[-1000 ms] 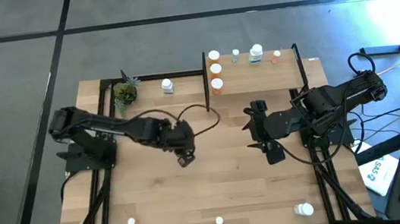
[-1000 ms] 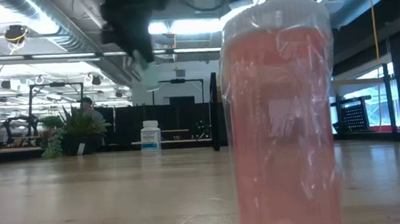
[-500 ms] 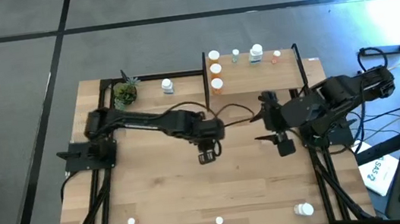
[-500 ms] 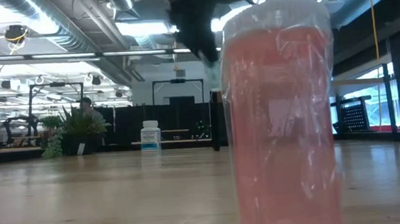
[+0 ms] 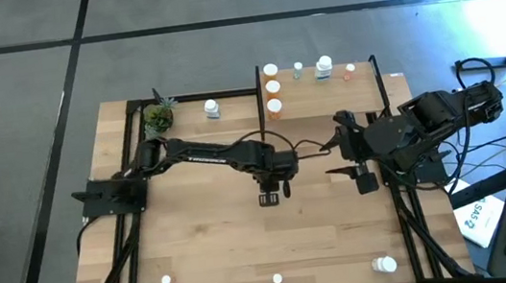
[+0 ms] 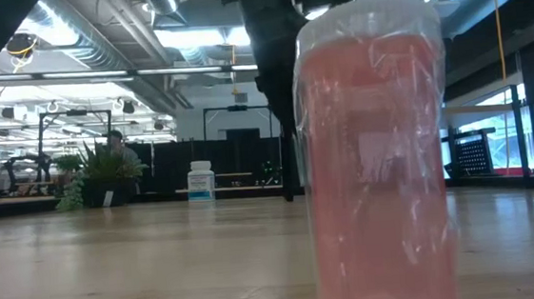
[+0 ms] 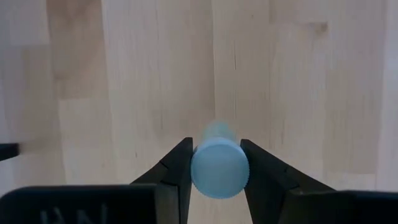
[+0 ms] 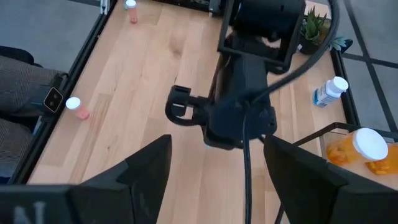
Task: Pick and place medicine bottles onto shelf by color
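My left gripper (image 7: 214, 163) is clamped on a small medicine bottle (image 7: 219, 163) with a pale cap, held above bare table (image 5: 217, 242) mid-board. The shelf (image 5: 325, 97) lies just beyond it, carrying orange bottles (image 5: 272, 88). My right gripper (image 5: 357, 162) waits alongside, jaws apart, holding nothing.

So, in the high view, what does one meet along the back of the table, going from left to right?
Potted plant → white bottle → column of three orange bottles on the shelf → green bottle → white-blue bottle → pinkish bottle.
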You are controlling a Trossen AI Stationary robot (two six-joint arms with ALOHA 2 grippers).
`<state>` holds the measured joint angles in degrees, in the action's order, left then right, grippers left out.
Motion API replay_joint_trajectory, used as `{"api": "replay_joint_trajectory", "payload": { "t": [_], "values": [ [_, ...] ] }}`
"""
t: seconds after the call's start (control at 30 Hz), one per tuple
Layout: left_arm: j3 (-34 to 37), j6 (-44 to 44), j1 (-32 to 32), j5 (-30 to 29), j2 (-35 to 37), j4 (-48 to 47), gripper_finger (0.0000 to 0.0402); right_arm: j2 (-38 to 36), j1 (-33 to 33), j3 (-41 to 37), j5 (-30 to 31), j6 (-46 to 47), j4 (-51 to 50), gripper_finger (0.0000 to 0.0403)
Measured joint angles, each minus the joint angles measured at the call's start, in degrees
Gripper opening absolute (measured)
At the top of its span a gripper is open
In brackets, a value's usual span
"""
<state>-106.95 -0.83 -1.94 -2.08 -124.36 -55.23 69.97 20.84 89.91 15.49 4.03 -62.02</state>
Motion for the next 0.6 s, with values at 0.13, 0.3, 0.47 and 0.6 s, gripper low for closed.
{"api": "replay_joint_trajectory", "payload": {
  "t": [0.13, 0.3, 0.47, 0.6],
  "values": [
    [0.72, 1.40, 0.27, 0.07, -0.19, 2.38, 0.0102, 0.00, 0.00, 0.00, 0.00, 0.00, 0.02, 0.0257],
    [1.54, 1.49, 0.61, 0.01, -0.20, 4.08, 0.0102, 0.00, 0.02, 0.00, 0.04, -0.16, 0.04, 0.0257],
    [2.65, 1.54, 0.68, 0.08, -0.19, 4.78, 0.0102, 0.00, 0.03, 0.00, 6.71, -0.18, 0.03, 0.0257],
    [3.70, 1.17, 0.68, 0.07, -0.21, 4.72, 0.0102, 0.00, 0.00, -0.02, 11.50, -0.22, -0.07, 0.0257]
  ]
}}
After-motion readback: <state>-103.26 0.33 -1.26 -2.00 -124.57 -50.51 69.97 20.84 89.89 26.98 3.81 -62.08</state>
